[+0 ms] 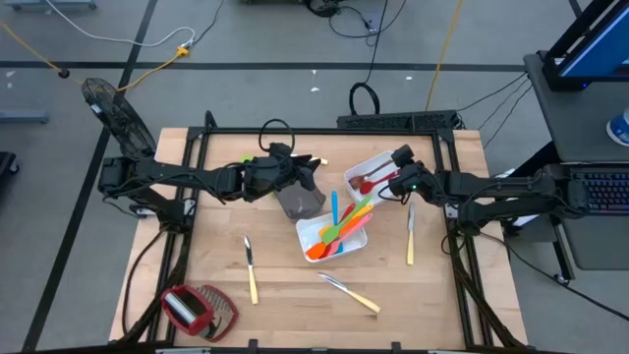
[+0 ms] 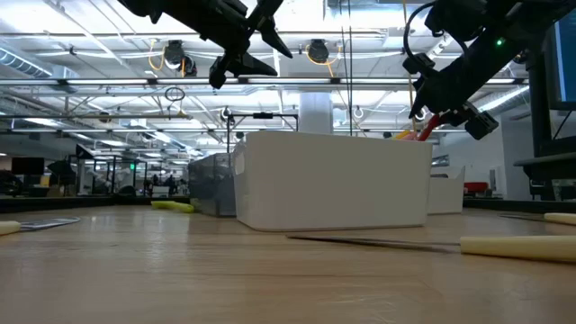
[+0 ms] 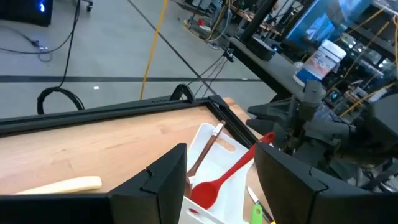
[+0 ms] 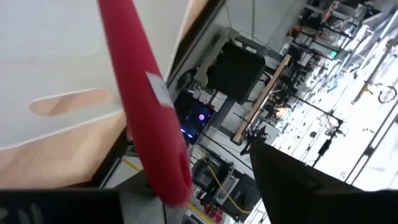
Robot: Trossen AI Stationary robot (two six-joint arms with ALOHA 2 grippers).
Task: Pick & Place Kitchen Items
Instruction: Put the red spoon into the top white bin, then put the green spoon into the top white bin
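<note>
Red plastic spoon (image 3: 224, 180), long-handled, one of it, has its handle end between the part-open right jaws (image 1: 397, 174), bowl end down inside the far white rectangular tray (image 1: 383, 165); its handle fills the right wrist view (image 4: 146, 106). One brown wooden spoon (image 3: 202, 155) lies in that same tray just beside it. A second white rectangular tray (image 1: 339, 246), nearer than the right jaws, holds a mixed bunch: blue, green, orange and yellow utensils (image 1: 344, 224), exact count cannot be told. Loose on the wooden counter (image 1: 285, 295): four pale-handled metal cutlery pieces, one mostly hidden under the left jaws (image 1: 251, 267), one at the near left, one at the near middle (image 1: 351, 293), one below the right jaws (image 1: 411, 236). One grey-brown tray (image 1: 300, 202) sits right under the left jaws (image 1: 307, 169), which hover part open, holding nothing. One red-and-wire-mesh tool (image 1: 197, 310) lies well apart at the counter's near left corner.
</note>
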